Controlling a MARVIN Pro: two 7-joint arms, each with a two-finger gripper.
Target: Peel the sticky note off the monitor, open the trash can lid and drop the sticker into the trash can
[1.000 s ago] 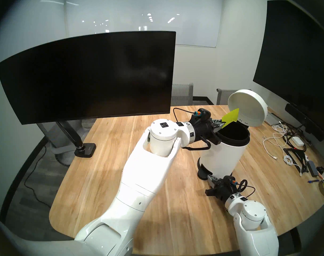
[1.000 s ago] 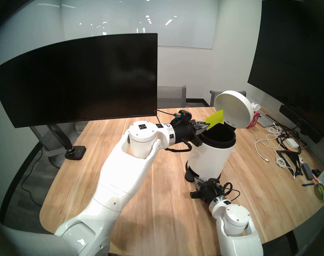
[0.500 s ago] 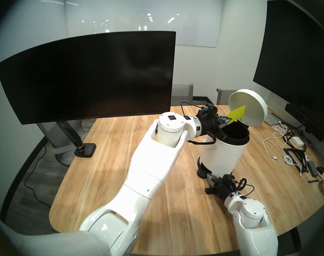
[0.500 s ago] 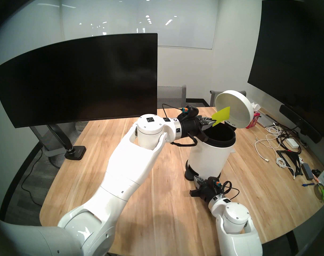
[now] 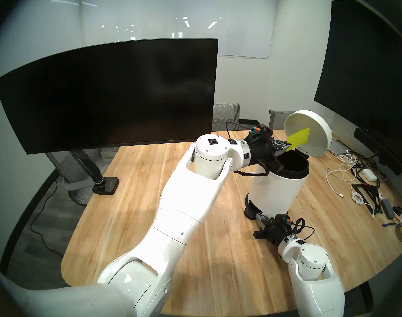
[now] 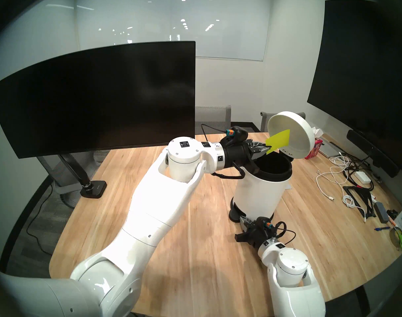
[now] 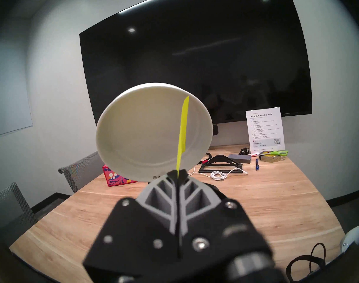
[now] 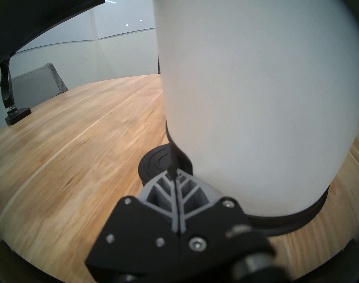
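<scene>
- The wooden table (image 5: 131, 218) is bare and open between the monitor (image 5: 117, 92) and the robot; its right edge is crowded with cables (image 5: 346, 170), a tape roll and scissors.
- The monitor stands at the far left on a jointed arm, screen dark, with no paper on it.
- The trash can (image 5: 277, 190) stands right of centre, its black mouth open but partly covered from above by the left gripper.
- The trash can lid (image 5: 314, 138) is tipped up and back on its hinge; behind it the red floral box (image 6: 315, 149) is mostly hidden.
- The left gripper (image 5: 284, 147) reaches level over the can's near rim, jaws pressed together on a corner of the sticky note (image 5: 298, 139), which sticks up edge-on just in front of the lid's underside; whether they touch is unclear.
- The right gripper (image 8: 173, 175), jaws pressed together and empty, rests its tips on the black pedal (image 8: 154, 162) at the can's base; the can wall fills most of that wrist view.
</scene>
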